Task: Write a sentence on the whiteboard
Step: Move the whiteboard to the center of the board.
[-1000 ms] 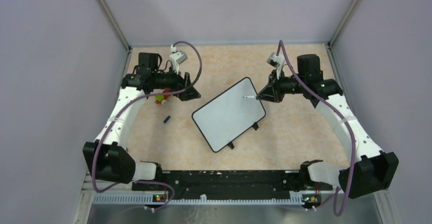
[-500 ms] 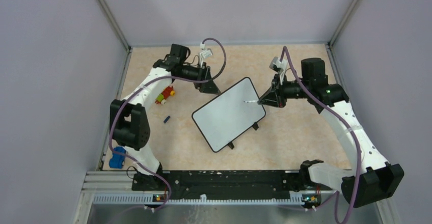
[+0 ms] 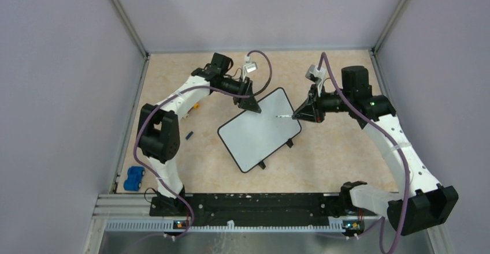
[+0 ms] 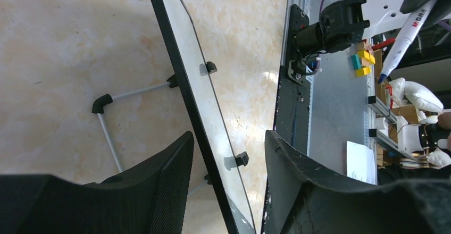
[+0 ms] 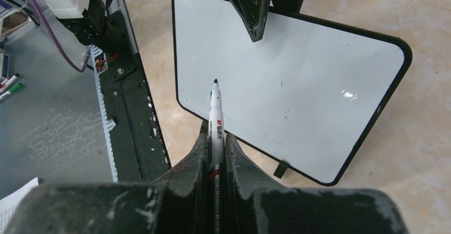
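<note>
The whiteboard (image 3: 260, 130) stands tilted on its two black feet in the middle of the table, and its face is blank; no sentence shows. My right gripper (image 3: 300, 114) is shut on a white marker (image 5: 215, 118), with the blue tip held just over the board's (image 5: 298, 80) right part. My left gripper (image 3: 252, 105) is open at the board's far edge. In the left wrist view its fingers (image 4: 165, 186) stand on either side of the board's black frame (image 4: 194, 106), not touching it. The marker also shows in the left wrist view (image 4: 407, 29).
A small blue cap (image 3: 189, 134) lies on the table left of the board. A blue toy car (image 3: 134, 178) sits at the front left. A colourful toy (image 3: 195, 105) peeks from under the left arm. The black base rail (image 3: 254, 202) runs along the near edge.
My left arm has swung right from the toy area to the board's far edge, its fingers now straddling the frame. My right gripper with the marker has barely moved in the last half second.
</note>
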